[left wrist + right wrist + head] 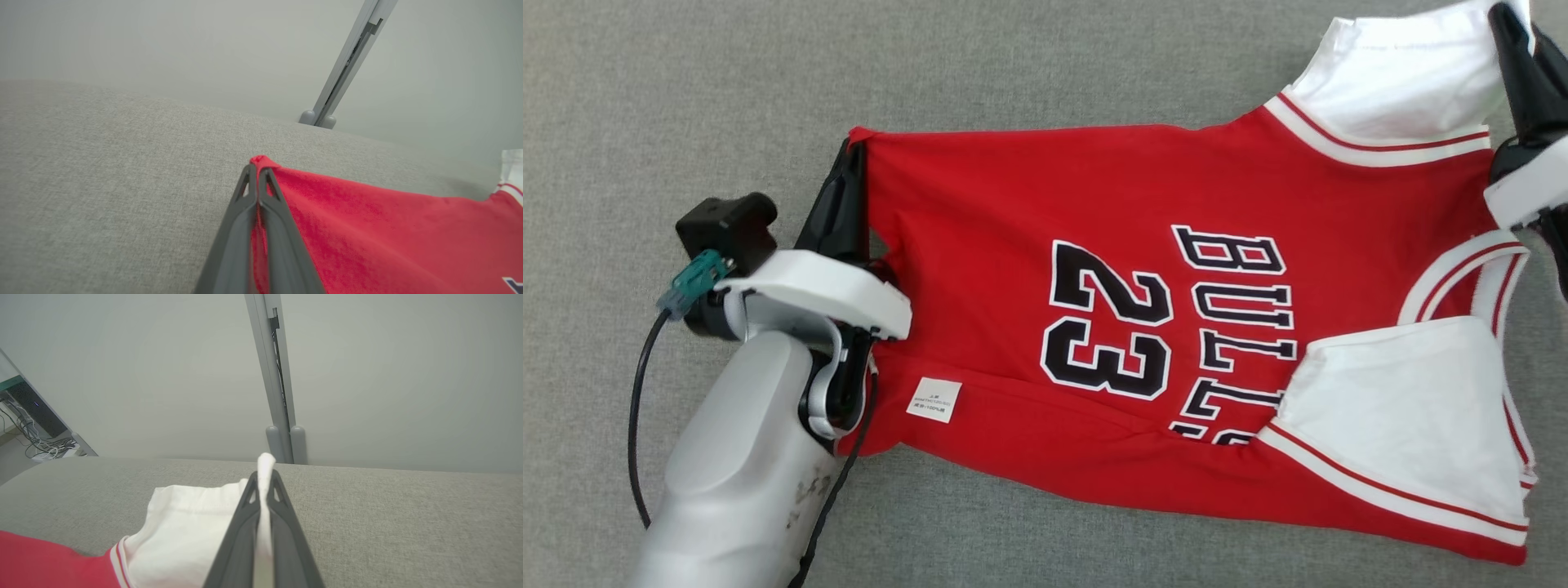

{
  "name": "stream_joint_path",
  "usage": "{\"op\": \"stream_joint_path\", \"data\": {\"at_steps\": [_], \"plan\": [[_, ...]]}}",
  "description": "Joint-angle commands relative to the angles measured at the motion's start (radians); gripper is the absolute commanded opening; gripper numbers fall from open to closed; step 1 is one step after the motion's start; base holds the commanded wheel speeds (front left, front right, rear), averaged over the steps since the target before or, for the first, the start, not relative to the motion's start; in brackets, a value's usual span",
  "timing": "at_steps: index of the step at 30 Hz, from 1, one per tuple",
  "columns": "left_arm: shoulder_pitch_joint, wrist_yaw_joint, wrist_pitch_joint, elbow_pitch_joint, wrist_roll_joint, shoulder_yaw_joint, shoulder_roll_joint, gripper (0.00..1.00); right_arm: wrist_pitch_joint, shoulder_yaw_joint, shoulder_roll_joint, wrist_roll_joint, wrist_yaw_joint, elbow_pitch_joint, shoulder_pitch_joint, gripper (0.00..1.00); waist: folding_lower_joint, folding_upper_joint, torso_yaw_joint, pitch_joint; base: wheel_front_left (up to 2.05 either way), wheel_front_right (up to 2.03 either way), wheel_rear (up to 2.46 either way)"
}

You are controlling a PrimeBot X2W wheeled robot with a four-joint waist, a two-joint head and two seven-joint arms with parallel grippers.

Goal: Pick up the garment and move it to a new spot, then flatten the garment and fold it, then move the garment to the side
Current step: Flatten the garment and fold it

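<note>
The garment is a red basketball jersey with white sleeves and black "BULLS 23" lettering, spread across the grey fabric surface. My left gripper is shut on the red hem corner at the garment's far left; the left wrist view shows its fingers pinching red cloth. At the upper right, my right gripper is shut on the far white sleeve. White fabric sticks out between the fingertips of that gripper in the right wrist view.
The grey cloth-covered surface extends all around the jersey. A grey upright post stands at its far edge against a pale wall. Cables and a dark box lie at the far left beyond the surface.
</note>
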Motion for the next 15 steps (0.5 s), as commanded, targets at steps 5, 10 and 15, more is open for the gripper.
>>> {"op": "stream_joint_path", "data": {"at_steps": [5,10,15], "plan": [[0.129,0.022,0.028,-0.115,-0.046,0.031,0.047,0.00,-0.066,-0.025,-0.008,0.072,0.000,-0.106,0.176,0.00,0.0000,0.0000,-0.060,-0.095,0.00,0.00,0.00],[0.216,0.033,0.069,-0.202,-0.101,0.060,0.072,0.00,-0.092,-0.031,0.001,0.105,0.000,-0.196,0.306,0.00,0.0000,0.0000,-0.082,-0.123,0.00,0.00,0.00],[0.300,0.044,0.107,-0.295,-0.137,0.083,0.108,0.00,-0.118,-0.052,0.022,0.116,0.000,-0.268,0.440,0.00,0.0000,0.0000,-0.100,-0.145,0.00,0.00,0.00]]}}
